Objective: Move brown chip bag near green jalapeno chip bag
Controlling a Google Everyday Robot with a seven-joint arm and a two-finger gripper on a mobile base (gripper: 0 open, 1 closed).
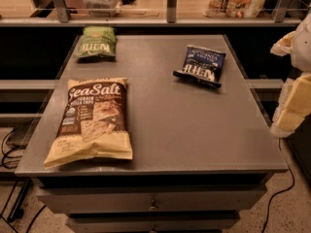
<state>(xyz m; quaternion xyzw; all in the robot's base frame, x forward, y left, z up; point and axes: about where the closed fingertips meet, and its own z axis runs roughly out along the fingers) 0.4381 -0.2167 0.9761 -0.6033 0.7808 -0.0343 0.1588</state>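
Observation:
The brown chip bag (pixel 92 123) lies flat on the grey table (pixel 194 130) at its front left, with white "Sea Salt" lettering and tan-yellow ends. The green jalapeno chip bag (pixel 96 42) lies at the table's far left corner, a clear gap behind the brown bag. My gripper (pixel 293 103) shows as white and pale yellow parts at the right edge of the view, beyond the table's right side, partly cut off and far from both bags. It holds nothing that I can see.
A small dark blue chip bag (pixel 200 65) lies at the table's far right. Behind the table runs a railing with a shelf holding a clear container (pixel 102 0) and packaged goods (pixel 237 0). Drawers sit under the tabletop; cables lie on the floor.

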